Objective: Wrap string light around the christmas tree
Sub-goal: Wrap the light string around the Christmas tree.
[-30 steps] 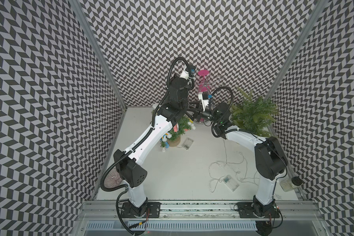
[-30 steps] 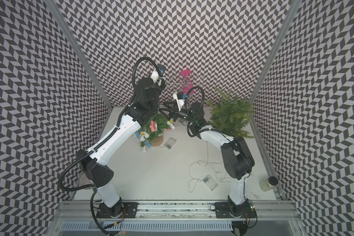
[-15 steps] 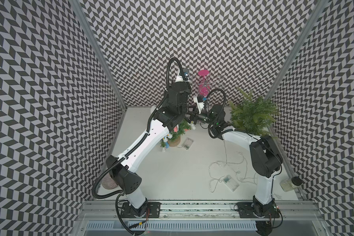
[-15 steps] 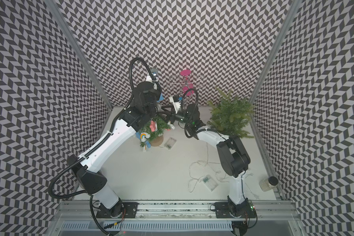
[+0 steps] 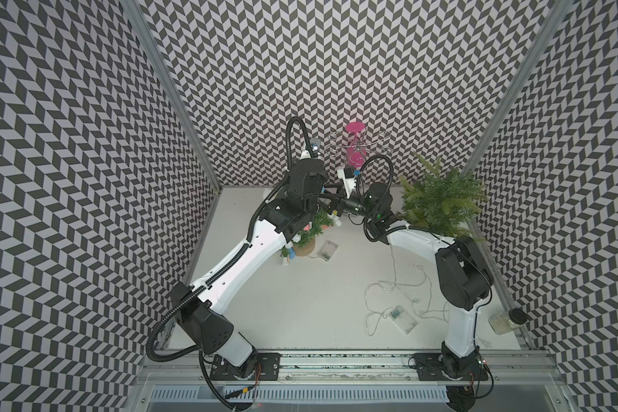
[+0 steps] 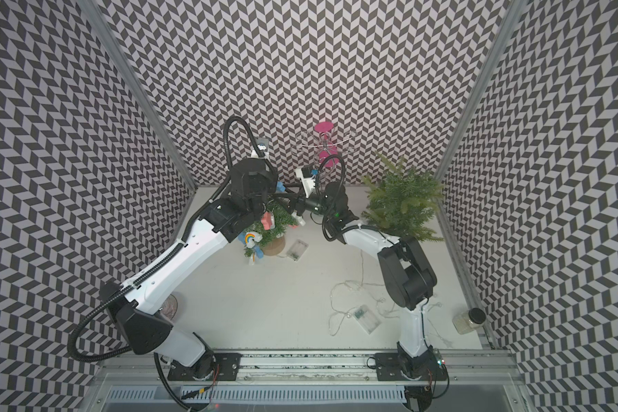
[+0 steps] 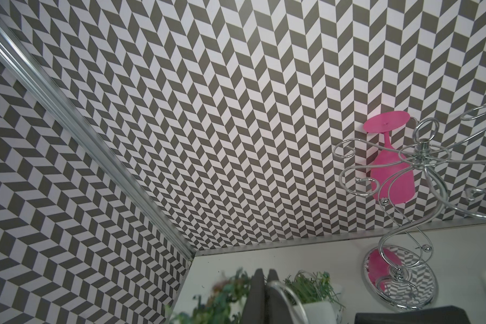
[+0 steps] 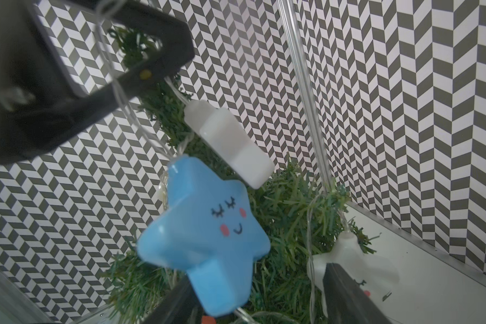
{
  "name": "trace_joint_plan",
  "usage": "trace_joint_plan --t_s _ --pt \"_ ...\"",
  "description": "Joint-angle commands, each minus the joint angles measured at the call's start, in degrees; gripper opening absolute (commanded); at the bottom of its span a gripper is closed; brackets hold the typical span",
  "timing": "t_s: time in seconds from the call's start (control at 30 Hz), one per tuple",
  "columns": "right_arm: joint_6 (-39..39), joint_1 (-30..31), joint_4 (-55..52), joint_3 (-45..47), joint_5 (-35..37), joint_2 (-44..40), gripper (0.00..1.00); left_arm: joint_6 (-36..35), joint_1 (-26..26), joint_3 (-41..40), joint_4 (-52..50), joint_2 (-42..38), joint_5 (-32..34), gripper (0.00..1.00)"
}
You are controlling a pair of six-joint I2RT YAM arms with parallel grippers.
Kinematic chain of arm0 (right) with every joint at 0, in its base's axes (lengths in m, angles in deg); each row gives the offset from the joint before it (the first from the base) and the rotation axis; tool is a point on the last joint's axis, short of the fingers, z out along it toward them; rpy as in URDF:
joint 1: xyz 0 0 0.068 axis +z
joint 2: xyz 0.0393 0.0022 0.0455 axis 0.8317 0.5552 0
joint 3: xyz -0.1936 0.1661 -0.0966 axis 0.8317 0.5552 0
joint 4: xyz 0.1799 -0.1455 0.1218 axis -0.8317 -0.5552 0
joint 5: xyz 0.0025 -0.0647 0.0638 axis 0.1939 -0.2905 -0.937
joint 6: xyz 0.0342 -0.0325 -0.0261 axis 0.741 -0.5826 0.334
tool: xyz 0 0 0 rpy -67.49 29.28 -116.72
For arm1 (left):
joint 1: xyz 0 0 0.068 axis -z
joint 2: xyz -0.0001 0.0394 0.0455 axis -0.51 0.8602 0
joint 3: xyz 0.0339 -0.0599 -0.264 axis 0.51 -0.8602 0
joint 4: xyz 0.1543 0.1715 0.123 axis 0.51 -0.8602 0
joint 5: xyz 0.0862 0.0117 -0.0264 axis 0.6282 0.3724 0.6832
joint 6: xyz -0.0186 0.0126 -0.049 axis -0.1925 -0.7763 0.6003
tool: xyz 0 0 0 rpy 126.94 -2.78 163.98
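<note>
Zigzag walls [image 6: 300,71] are enclosing the white bench [image 6: 264,303]. The string light [image 8: 205,238] is already lying partly around the christmas tree [image 6: 279,217]. At the treetop the left hand [image 7: 264,273] is clenching its wire. The right hand [image 8: 257,275] is hanging released beside the tree. More turns are probably remaining.

Open tabletop [image 5: 293,306] mid-front, wire rack [image 7: 413,283] behind small tree [image 6: 286,217], large plant [image 5: 439,199] crowding right side

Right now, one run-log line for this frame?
left pincer: shut on string light | right pincer: open beside blue star | christmas tree: partly wrapped
</note>
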State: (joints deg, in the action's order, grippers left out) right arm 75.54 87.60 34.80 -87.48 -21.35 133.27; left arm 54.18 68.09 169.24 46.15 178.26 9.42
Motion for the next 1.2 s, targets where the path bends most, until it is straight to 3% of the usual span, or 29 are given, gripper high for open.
trace_joint_plan --t_s 0.0,0.43,0.53,0.8,0.93,1.07,1.17 --pt "-0.74 0.01 1.66 1.47 1.20 -2.91 0.68 3.95 -0.88 -2.80 1.18 -2.48 -2.26 0.00" --pt "-1.15 -0.21 7.47 11.85 2.69 -11.72 0.71 7.41 -1.13 -10.13 2.79 -5.96 -4.09 0.06" --pt "-1.38 -0.22 7.42 13.18 2.81 -13.19 0.72 8.30 -1.05 -12.08 2.98 -7.66 -4.73 0.18" --pt "-3.21 -0.23 6.62 16.10 4.22 -16.12 0.73 8.98 -1.04 -14.32 4.47 -9.14 -5.49 0.37" --pt "-4.31 -0.29 5.77 16.48 5.11 -16.83 0.73 8.95 -1.04 -14.97 4.83 -10.17 -5.20 0.39" --pt "-4.81 -0.31 5.12 15.88 5.83 -16.24 0.74 8.64 -1.20 -15.94 6.89 -11.87 -7.05 0.55" --pt "-4.79 -0.45 4.44 15.29 5.55 -15.50 0.74 8.63 -1.13 -18.12 8.92 -13.79 -10.96 0.72"
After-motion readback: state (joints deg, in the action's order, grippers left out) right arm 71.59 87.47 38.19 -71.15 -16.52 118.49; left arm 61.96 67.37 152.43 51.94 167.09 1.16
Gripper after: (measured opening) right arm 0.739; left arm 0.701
